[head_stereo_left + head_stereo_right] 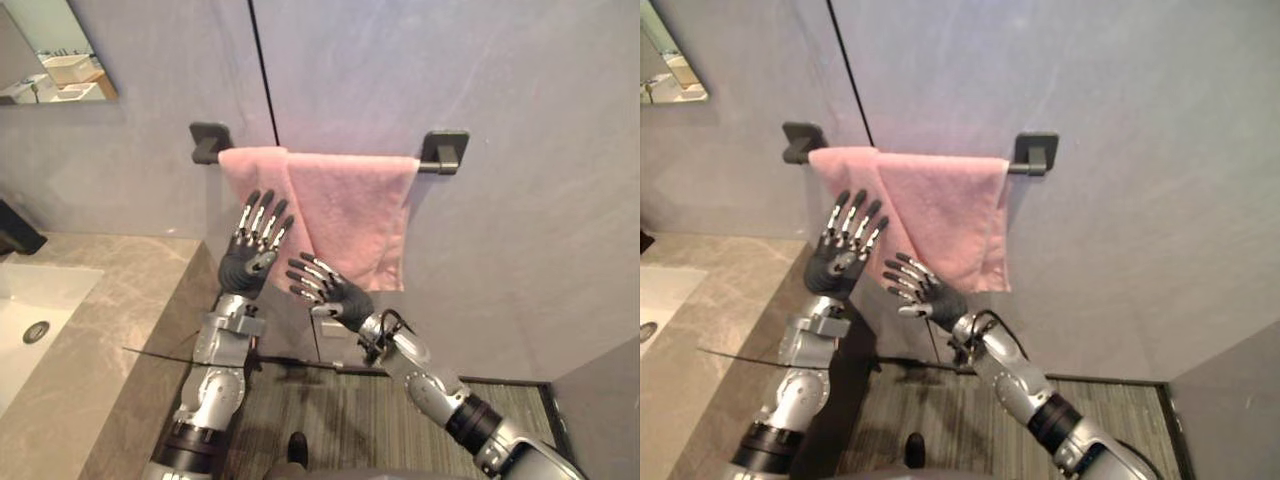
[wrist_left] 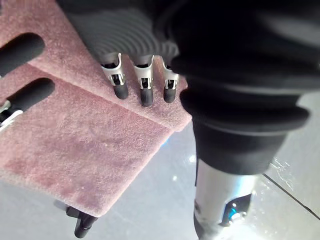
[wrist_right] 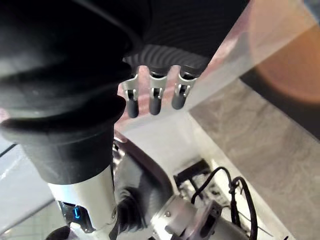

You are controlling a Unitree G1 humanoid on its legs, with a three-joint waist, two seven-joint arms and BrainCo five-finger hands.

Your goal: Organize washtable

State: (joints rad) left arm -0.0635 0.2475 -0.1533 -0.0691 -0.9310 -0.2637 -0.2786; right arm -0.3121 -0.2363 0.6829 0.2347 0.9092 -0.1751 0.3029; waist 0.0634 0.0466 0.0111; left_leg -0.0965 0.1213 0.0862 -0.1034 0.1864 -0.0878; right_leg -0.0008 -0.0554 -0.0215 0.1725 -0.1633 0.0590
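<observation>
One stone washtable (image 1: 110, 330) at left | pink towel (image 1: 345, 215) draped lopsided over wall bar (image 1: 440, 155) beside it | left hand (image 1: 252, 250) and right hand (image 1: 325, 285) raised before it, fingers spread, grasping nothing | likely risk: a one-sided tug could slide the cloth off onto the floor.

No text, label, number or sign can be read anywhere in these views. The pink towel (image 1: 350, 210) just past the fingers (image 1: 268, 222) of the left hand (image 1: 250, 258) is plain cloth, and the grey wall (image 1: 500, 100) behind it carries no legible mark.
</observation>
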